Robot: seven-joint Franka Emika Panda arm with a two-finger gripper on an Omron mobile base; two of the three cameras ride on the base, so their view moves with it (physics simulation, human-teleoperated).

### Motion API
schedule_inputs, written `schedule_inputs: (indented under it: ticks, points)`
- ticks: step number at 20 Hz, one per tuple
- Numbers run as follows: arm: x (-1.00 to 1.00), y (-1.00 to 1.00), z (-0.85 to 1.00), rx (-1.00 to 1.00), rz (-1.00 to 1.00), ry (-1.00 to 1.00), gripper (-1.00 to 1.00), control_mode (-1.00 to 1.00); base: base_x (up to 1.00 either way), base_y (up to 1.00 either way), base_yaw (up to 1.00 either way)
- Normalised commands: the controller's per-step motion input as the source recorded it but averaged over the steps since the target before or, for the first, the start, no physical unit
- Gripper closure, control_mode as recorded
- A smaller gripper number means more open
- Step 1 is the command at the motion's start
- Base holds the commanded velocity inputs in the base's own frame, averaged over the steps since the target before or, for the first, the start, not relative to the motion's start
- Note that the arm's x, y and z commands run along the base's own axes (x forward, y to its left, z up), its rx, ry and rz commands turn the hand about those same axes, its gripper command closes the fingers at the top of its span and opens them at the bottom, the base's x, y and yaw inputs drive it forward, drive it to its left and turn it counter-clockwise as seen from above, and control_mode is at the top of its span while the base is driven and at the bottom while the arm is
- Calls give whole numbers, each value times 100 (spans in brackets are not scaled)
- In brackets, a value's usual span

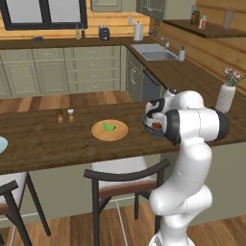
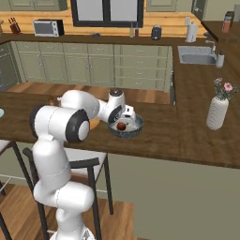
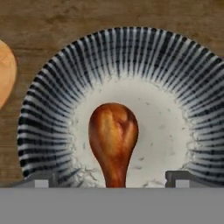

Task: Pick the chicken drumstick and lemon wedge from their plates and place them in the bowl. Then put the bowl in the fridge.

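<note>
The reddish-brown chicken drumstick (image 3: 113, 135) lies in the striped dark bowl (image 3: 48, 113), plump end up and thin bone end toward the hand. My gripper (image 3: 111, 180) hovers just above it, open, its fingertips (image 3: 41, 180) spread wide on either side and apart from the meat. From the right base view the bowl (image 2: 136, 129) stands on the wooden counter with the drumstick (image 2: 121, 126) inside and the gripper (image 2: 127, 115) over it. The green-yellow lemon wedge (image 1: 109, 127) rests on the tan plate (image 1: 117, 134). A pale blue plate (image 1: 1, 144) sits at the far left. The fridge is out of view.
A white vase with flowers (image 2: 217, 112) stands on the counter right of the bowl. Two small shakers (image 1: 65, 115) sit left of the tan plate. Dark chairs (image 1: 125, 175) are tucked under the counter's near edge. A sink (image 1: 153, 53) lies on the far counter.
</note>
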Motion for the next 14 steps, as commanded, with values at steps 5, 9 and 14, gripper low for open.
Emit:
schedule_inputs:
  ticks: [5, 9, 14]
  points:
    - [-49, 57, 62, 5, -3, -13, -100, -100, 0, 0, 0]
    - [-45, 93, 46, 9, -5, 0, -100, -100, 0, 0, 0]
    - [-6, 100, 14, 0, -8, 0, -100, -100, 0, 0, 0]
